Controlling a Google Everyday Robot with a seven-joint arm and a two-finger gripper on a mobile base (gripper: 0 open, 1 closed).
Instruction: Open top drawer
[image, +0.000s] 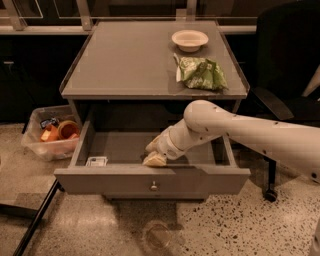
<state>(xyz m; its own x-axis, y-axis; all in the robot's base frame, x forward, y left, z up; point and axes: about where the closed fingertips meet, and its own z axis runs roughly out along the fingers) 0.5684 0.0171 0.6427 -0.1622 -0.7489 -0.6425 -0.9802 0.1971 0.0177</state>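
The top drawer (125, 181) is a wide, shallow grey drawer with a small round metal knob (154, 186) on its flat front. It stands pulled far out from the grey cabinet (150, 55). My gripper (153, 153) reaches down into the drawer from the right, its tan tips just behind the inside of the front panel, above the knob. A small white packet (96, 161) lies in the drawer's front left corner. The lower drawer fronts are hidden under the open drawer.
A white bowl (189, 39) and a green snack bag (201, 73) lie on the cabinet top. A clear bin (50, 136) with orange items sits on the floor to the left. A black chair (290, 90) stands to the right. A dark pole (35, 220) lies at lower left.
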